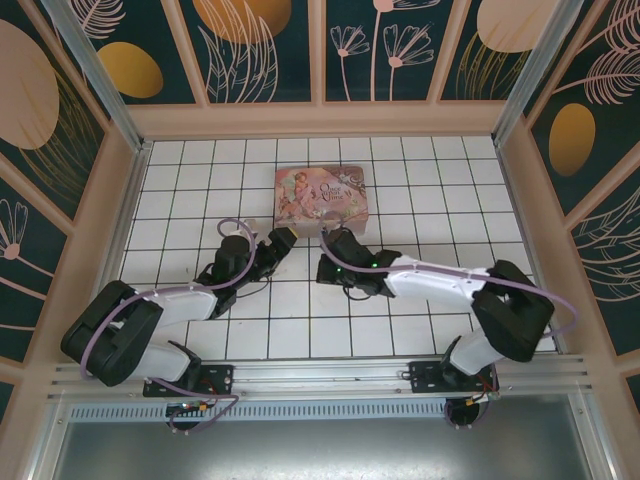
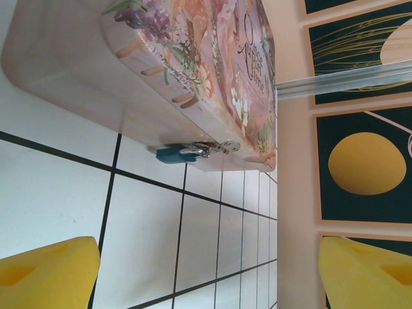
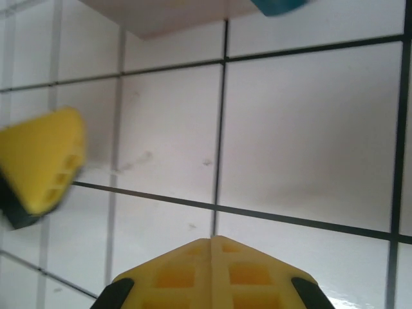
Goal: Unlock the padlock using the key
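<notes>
The small blue padlock (image 2: 174, 154) hangs at the near side wall of the pink tin box (image 2: 193, 58), its silvery shackle (image 2: 205, 150) hooked through the tin's metal clasp. My left gripper (image 2: 206, 283) is open just short of it, one yellow finger (image 2: 45, 273) on each side of the view. My right gripper (image 3: 212, 241) is shut, its tips pressed together over a white tile, with no key showing between them. A corner of the padlock (image 3: 278, 6) peeks in at the top edge. From above, both grippers (image 1: 284, 240) (image 1: 326, 240) sit close together before the tin (image 1: 321, 195).
White tiled floor (image 1: 300, 310) lies around the arms, with beige-framed dark green walls (image 1: 320, 120) on three sides. One of the left gripper's yellow fingers (image 3: 42, 161) shows beside the right gripper. The tin stands right in front of both wrists.
</notes>
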Robot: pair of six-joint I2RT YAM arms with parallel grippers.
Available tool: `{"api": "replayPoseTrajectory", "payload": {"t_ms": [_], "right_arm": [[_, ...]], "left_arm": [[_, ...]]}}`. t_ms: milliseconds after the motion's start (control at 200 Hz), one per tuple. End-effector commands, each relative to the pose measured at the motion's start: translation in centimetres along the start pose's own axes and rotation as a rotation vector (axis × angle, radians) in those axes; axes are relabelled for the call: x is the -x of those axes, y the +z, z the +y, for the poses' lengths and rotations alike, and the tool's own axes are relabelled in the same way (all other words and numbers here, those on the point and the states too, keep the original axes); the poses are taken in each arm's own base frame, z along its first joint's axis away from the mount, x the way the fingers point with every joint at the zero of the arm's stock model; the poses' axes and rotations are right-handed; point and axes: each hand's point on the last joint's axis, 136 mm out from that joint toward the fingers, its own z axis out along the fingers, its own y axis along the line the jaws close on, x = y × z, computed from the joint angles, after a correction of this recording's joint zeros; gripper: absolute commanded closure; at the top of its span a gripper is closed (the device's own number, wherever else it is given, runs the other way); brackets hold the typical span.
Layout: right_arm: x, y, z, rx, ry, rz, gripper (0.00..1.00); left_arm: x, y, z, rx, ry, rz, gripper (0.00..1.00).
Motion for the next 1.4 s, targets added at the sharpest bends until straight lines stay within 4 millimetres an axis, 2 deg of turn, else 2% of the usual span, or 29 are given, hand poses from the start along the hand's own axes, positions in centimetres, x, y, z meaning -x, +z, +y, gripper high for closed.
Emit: {"api": "replayPoseTrajectory", "payload": {"t_ms": [0,155,345,485,520,570,611,686,796,861,1051,1396], "right_arm": [[0.0,-0.5,1.1,0.142,0.086,0.019,1.0],[-1.0,0.4,-1.3,0.127,0.142,0.044,1.0],[-1.8,3.0,-5.3,0.02,0.167,0.073,1.0],[-2.3,4.1,-5.5,0.008,0.146,0.108,1.0],[-2.2,4.1,-5.3,0.008,0.139,0.106,0.91],[-1.8,3.8,-5.1,0.005,0.129,0.087,0.69],[-1.5,3.4,-4.9,0.002,0.115,0.071,0.57],[-1.1,2.6,-4.5,-0.014,0.081,0.045,0.47],[-1.1,1.8,-4.8,-0.077,0.011,0.04,0.42],[-1.1,1.7,-5.6,-0.129,-0.013,0.044,0.41],[-2.4,2.0,-6.4,-0.226,-0.099,0.087,0.41],[-3.7,3.9,-6.2,-0.341,-0.127,0.135,0.45]], "left_arm": [[0.0,0.5,-0.7,-0.012,0.02,0.007,0.12],[-0.1,0.6,-0.7,-0.017,0.016,0.014,0.12],[-0.1,0.6,-0.6,-0.014,0.014,0.014,0.12],[-0.1,0.6,-0.6,-0.012,0.016,0.015,0.12],[-0.1,0.5,-0.5,-0.011,0.015,0.015,0.12],[-0.1,0.5,-0.5,-0.01,0.017,0.013,0.12],[-0.1,0.5,-0.5,-0.01,0.019,0.014,0.12],[-0.1,0.6,-0.5,-0.01,0.02,0.014,0.12],[-0.1,0.7,-0.4,-0.009,0.018,0.017,0.12],[-0.2,0.8,-0.4,-0.01,0.017,0.019,0.12],[-0.2,0.7,-0.3,-0.01,0.016,0.019,0.12],[-0.1,0.6,-0.4,-0.011,0.016,0.013,0.12]]}}
